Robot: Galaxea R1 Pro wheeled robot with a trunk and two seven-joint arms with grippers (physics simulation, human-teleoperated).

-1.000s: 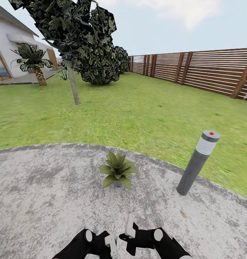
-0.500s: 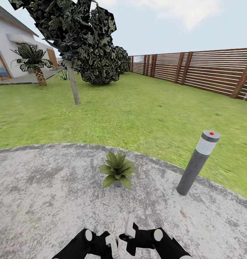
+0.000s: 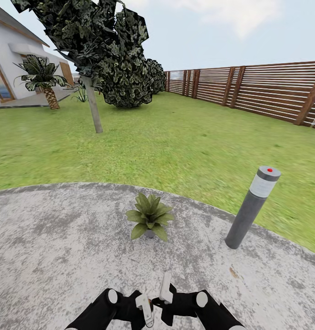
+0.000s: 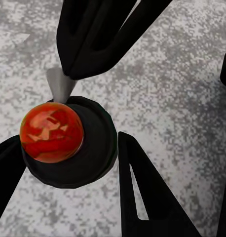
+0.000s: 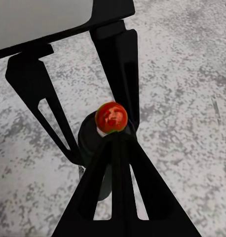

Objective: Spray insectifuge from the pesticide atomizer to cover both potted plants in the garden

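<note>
Lower centre: I am nudging my left gripper (image 3: 145, 310) inward, fingers spread beside the slim dark-green, red-capped pesticide atomizer (image 4: 68, 148). Right gripper (image 3: 165, 288): fingers clamped on the atomizer. Grasp likely imminent. The speckled green potted plant (image 3: 149, 220) is waiting unsprayed.

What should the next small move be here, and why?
Probably close the left gripper. Its fingers appear to stand open on either side of the pesticide atomizer, which is held up off the patio, clamped between the right gripper's fingers. The potted plant ahead is still unsprayed.
</note>
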